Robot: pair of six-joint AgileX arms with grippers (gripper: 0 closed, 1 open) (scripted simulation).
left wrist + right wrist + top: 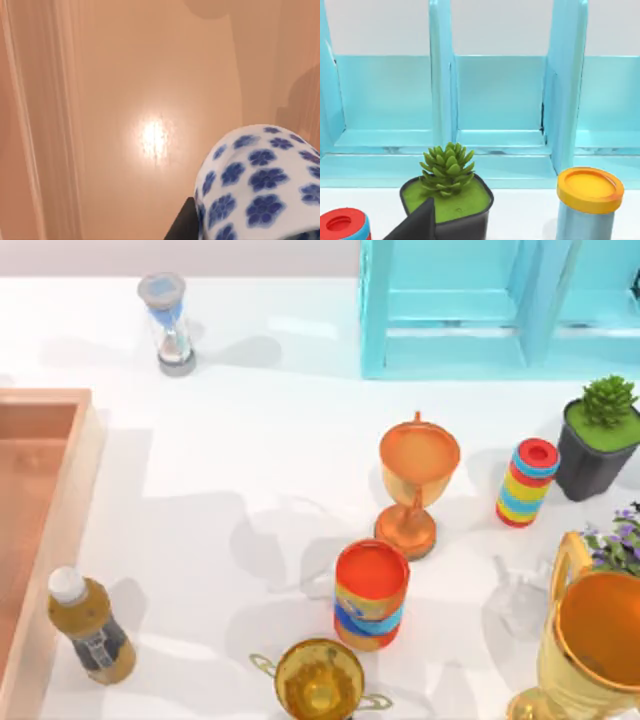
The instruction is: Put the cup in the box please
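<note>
One box (40, 540) is seen at the top view's left edge. In the left wrist view the cup (260, 185) is held by the left gripper above the box floor (150, 100). The right gripper's state cannot be told.

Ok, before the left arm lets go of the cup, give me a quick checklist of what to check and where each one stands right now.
1. Cup held at the left gripper: ok; in the left wrist view it sits close to the camera beside a dark finger.
2. Cup over the box: ok; the reddish-brown box floor lies behind it.
3. Landing spot free: ok; the visible floor is bare, with a light glare.
4. Height above the floor: cannot tell.
5. Cup upright: cannot tell.
6. Right arm out of the way: ok; its wrist view faces the turquoise shelf and the potted succulent, on the table's right.
</note>
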